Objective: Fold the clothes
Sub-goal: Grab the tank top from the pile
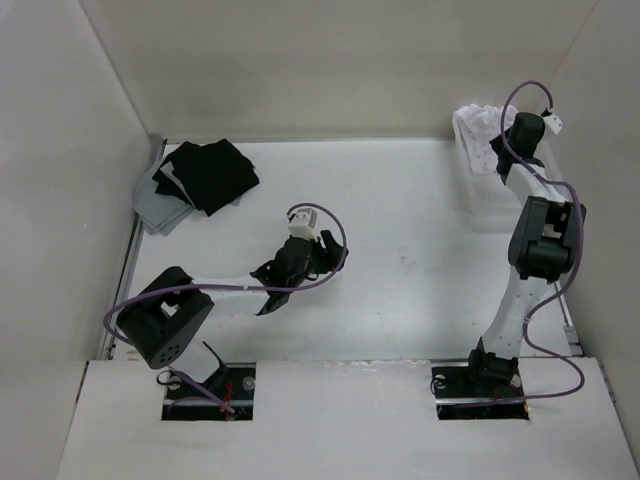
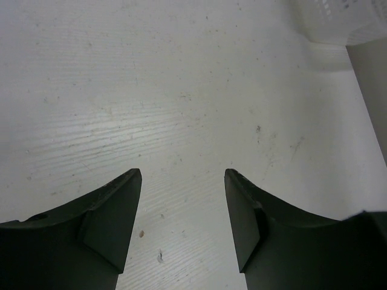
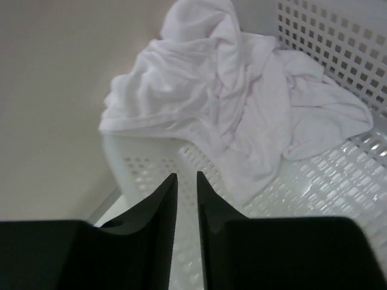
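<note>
The clothes are a crumpled white garment heaped in a white perforated basket at the far right corner. In the right wrist view the clothes spill over the basket's rim and down its inner side. My right gripper hovers just short of that rim, below the cloth; its jaws stand a narrow gap apart with nothing between them. From above, the right gripper sits over the basket. My left gripper is partly open over bare table, empty, near the table's middle.
A pile of folded black garments lies on a grey cloth at the far left corner. White walls enclose the table on the left, back and right. The basket's corner shows far ahead of the left gripper.
</note>
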Robot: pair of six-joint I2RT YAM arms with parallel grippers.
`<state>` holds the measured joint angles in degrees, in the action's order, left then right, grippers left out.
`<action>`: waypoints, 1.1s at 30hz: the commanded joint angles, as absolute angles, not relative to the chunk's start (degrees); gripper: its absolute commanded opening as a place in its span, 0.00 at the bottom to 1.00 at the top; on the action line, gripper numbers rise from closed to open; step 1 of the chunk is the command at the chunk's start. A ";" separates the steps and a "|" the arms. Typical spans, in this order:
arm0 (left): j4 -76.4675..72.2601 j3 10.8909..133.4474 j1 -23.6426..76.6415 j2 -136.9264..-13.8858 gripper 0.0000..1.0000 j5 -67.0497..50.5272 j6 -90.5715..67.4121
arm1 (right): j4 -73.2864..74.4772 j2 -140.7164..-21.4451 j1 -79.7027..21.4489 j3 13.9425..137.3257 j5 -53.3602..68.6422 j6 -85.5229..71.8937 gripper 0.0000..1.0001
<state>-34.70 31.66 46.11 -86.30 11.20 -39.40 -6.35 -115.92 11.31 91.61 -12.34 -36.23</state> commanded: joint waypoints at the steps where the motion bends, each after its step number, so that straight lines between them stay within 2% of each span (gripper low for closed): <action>1: -40.43 31.20 45.31 -85.96 0.56 10.37 -39.81 | -5.89 -123.90 13.75 102.02 -8.53 -33.84 0.32; 2: -41.04 31.11 45.13 -86.22 0.56 10.37 -39.99 | -5.89 -127.06 14.45 105.00 -7.92 -33.92 0.39; 7: -43.77 31.03 44.69 -88.24 0.56 10.20 -40.16 | -3.78 -136.65 16.48 115.82 -6.07 -36.20 0.54; 16: -47.19 31.73 43.73 -93.25 0.56 9.32 -42.10 | 6.84 -154.05 17.45 140.41 -5.36 -39.63 0.59; 24: -49.92 31.20 42.32 -93.78 0.56 8.44 -43.33 | 6.42 -157.85 17.62 144.49 -3.78 -44.38 0.39; 25: -50.18 31.11 42.06 -93.69 0.56 8.44 -43.42 | 6.50 -158.11 17.71 144.84 -3.52 -44.47 0.34; 27: -50.54 30.85 41.62 -93.52 0.56 8.44 -43.42 | 6.68 -158.29 17.89 145.02 -2.82 -44.65 0.15; 28: -50.62 30.76 41.44 -93.52 0.56 8.44 -43.50 | 6.42 -157.94 17.97 144.58 -2.38 -45.00 0.09; 30: -50.62 30.67 41.35 -93.43 0.56 8.44 -43.51 | 4.06 -156.19 18.15 141.88 -0.97 -45.87 0.02; 33: -50.62 30.50 41.44 -93.34 0.56 8.44 -43.59 | -6.47 -148.21 18.24 129.86 0.35 -47.28 0.00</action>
